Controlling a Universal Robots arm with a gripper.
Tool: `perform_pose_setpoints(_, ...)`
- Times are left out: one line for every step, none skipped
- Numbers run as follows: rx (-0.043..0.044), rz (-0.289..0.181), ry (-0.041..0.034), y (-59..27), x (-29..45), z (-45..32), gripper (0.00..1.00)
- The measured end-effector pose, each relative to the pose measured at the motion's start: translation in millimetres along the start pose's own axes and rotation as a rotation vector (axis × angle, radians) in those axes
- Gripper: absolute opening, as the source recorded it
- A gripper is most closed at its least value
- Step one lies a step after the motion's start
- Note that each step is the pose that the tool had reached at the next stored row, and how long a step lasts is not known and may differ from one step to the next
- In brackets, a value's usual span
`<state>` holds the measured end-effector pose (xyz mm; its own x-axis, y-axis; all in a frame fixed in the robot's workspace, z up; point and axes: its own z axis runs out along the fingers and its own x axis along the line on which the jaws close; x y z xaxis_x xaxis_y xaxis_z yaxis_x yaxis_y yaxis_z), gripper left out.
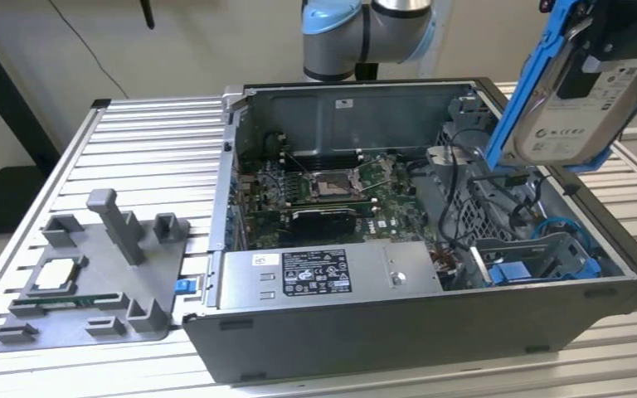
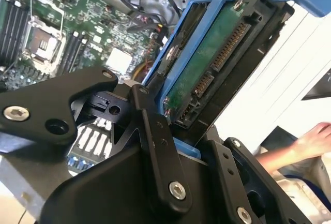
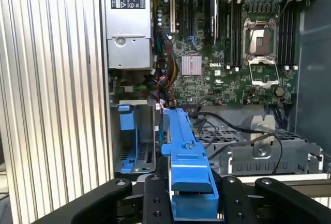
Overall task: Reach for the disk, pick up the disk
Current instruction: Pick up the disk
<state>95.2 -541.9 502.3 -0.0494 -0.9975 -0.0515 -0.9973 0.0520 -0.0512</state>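
The disk, a silver-grey drive with a white label in a bright blue bracket, hangs tilted in the air above the open computer case, at the exterior view's upper right. My gripper is shut on its upper end. In the second wrist view the disk shows its green circuit board and connectors, clamped between the black fingers. In the first wrist view the blue bracket edge of the disk sits between the gripper linkages, above the drive cage.
The open computer case holds a motherboard, a power supply, cables and a blue-railed drive cage. A grey fixture with a small silver chip lies on the slatted table at the exterior view's left. A person's hand is nearby.
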Motion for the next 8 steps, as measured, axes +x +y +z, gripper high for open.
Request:
perform_pose_setpoints(0.0000,0.000,-0.0001,-0.1,3.4,0.4,0.00)
perform_pose_setpoints(0.0000,0.000,0.0001,-0.3,6.3,0.8,0.00)
perform_pose_setpoints(0.0000,0.000,0.0001,-0.4,9.3,1.3,0.00)
perform_pose_setpoints(0.0000,0.000,0.0002,-0.5,11.9,1.8,0.00)
perform_pose_setpoints(0.0000,0.000,0.0002,-0.6,14.7,2.4,0.00)
perform_pose_setpoints(0.0000,0.000,0.0003,-0.7,17.4,3.0,0.00)
perform_pose_setpoints(0.0000,0.000,0.0004,-0.8,19.7,3.6,0.00)
perform_pose_setpoints(0.0001,0.000,0.0005,-0.9,22.1,4.4,0.00)
